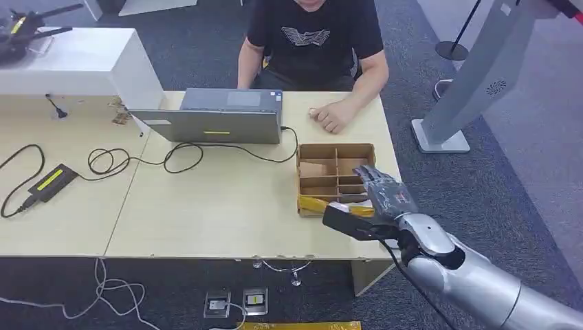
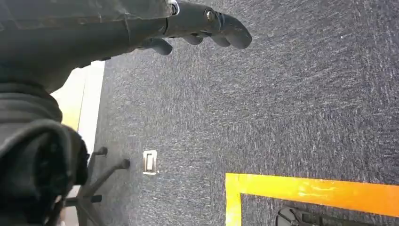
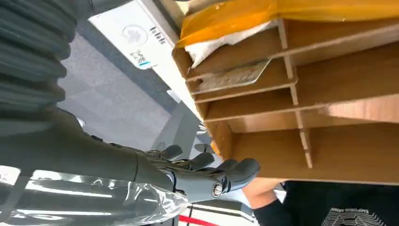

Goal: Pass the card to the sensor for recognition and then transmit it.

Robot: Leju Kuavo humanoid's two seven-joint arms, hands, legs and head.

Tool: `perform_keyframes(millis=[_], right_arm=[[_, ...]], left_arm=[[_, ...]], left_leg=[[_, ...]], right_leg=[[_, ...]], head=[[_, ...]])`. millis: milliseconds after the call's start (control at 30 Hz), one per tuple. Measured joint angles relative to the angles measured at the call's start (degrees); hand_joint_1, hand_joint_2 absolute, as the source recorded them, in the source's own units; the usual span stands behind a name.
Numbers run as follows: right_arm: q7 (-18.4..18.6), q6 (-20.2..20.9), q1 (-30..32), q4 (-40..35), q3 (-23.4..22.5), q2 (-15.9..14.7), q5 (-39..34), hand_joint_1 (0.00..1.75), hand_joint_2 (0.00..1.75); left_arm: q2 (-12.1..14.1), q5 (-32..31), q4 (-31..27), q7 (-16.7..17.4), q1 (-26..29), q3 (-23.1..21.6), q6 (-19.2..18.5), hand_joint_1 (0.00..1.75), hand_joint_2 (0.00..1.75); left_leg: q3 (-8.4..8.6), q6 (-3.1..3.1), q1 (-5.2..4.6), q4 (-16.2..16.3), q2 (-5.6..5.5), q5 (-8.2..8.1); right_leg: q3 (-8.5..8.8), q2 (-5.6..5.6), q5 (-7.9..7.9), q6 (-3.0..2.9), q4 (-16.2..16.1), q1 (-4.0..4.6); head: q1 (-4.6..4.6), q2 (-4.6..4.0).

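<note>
A brown cardboard box (image 1: 335, 150) split into compartments stands on the right part of the wooden table (image 1: 220, 213). My right hand (image 1: 381, 196) hovers over the box's near right corner, fingers stretched out and apart, holding nothing. In the right wrist view the same hand (image 3: 202, 176) stays clear of the box (image 3: 329, 155), and a flat grey card (image 3: 233, 77) lies in one narrow compartment. Yellow film (image 3: 282, 12) covers one side of the box. My left hand (image 2: 202, 23) hangs over the dark carpet with nothing in it.
A person sits across the table, one hand (image 1: 332, 117) resting near the box. A grey laptop (image 1: 216, 117) stands mid-table with a black cable (image 1: 179, 155). At the left lies a black adapter (image 1: 51, 180). A grey stand (image 1: 474, 75) is on the floor to the right.
</note>
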Motion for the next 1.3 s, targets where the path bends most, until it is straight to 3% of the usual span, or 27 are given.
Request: perform_keyframes(millis=[467, 1300], right_arm=[[-0.94, -4.28, -0.03, 3.65, 1.99, 2.88, 4.04, 0.00, 1.75], [-0.79, -4.74, 1.35, 8.02, 0.39, 4.74, 6.67, 0.00, 1.75]], left_arm=[[0.11, -0.07, -0.13, -0.17, -0.01, 0.00, -0.35, 0.00, 0.00], [0.22, -0.13, -0.13, -1.22, -0.01, 0.00, -1.16, 0.00, 0.00]], left_leg=[[0.00, 0.00, 0.00, 0.00, 0.00, 0.00], [0.01, 0.00, 0.00, 0.00, 0.00, 0.00]], right_leg=[[0.00, 0.00, 0.00, 0.00, 0.00, 0.00], [-0.01, 0.01, 0.00, 0.00, 0.00, 0.00]], head=[[0.00, 0.00], [0.00, 0.00]])
